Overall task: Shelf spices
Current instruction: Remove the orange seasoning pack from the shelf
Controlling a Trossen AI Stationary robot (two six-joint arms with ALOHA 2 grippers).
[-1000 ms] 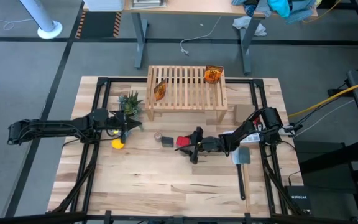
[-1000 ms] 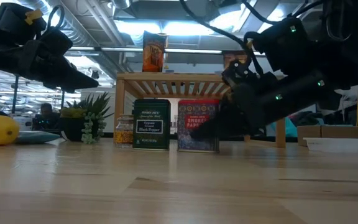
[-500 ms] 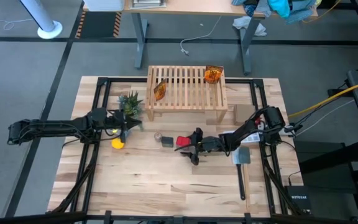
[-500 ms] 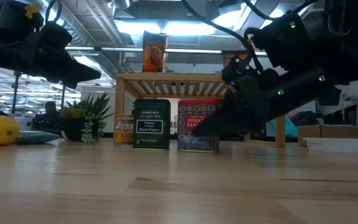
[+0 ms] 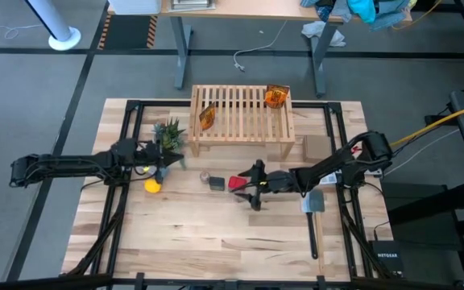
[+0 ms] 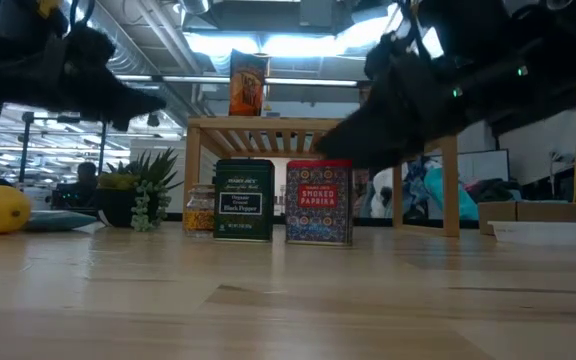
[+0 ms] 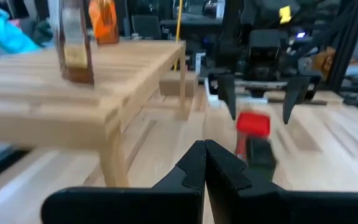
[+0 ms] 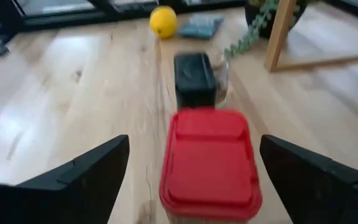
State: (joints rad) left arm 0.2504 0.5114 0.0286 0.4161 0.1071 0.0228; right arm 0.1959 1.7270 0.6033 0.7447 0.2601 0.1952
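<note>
Red tin [image 5: 237,183] stands on the counter [image 5: 216,242] before the shelf [image 5: 242,117], beside the grey box [image 5: 217,184]. Right hand [image 5: 255,187] hovers just above the tin, fingers spread wide, holding nothing. Left hand [image 5: 166,157], closed and empty, rises near the plant [image 5: 169,134]. The jar [image 6: 199,209] is partly hidden.

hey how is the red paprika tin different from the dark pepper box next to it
Colour: the red tin is red with a patterned face, the dark box dark with a pale label. Place: the open right gripper has a finger on either side of the red tin without touching it; no gripper is at the dark box, which stands between the tin and the small clear jar. Both stand upright on the table in front of the shelf, at similar height.
</note>
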